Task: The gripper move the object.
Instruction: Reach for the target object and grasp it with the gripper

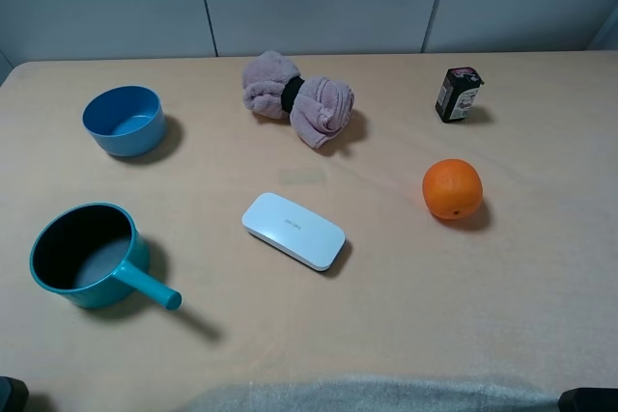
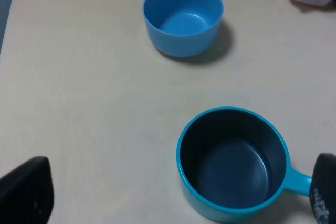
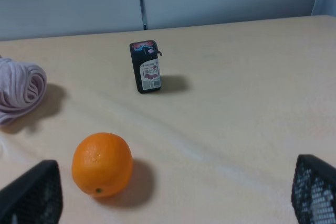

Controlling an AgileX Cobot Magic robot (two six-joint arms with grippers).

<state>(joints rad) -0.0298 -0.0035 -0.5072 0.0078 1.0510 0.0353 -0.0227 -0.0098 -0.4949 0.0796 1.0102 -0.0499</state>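
The orange (image 1: pixel 452 188) sits on the tan table at the right, and also shows in the right wrist view (image 3: pixel 102 164). My right gripper (image 3: pixel 173 195) is open and empty. Its black fingertips (image 3: pixel 31 195) stand wide apart near the table's front edge, with the orange a little ahead of them and toward the left finger. My left gripper (image 2: pixel 176 198) is open and empty, back from the left side of the table. In the exterior high view only dark arm bits show at the bottom corners.
A dark small box (image 1: pixel 458 94) stands behind the orange. A pink rolled towel (image 1: pixel 297 98) lies at the back middle. A white flat case (image 1: pixel 293 230) lies in the middle. A blue bowl (image 1: pixel 121 137) and a teal handled pot (image 1: pixel 135 258) are at the left.
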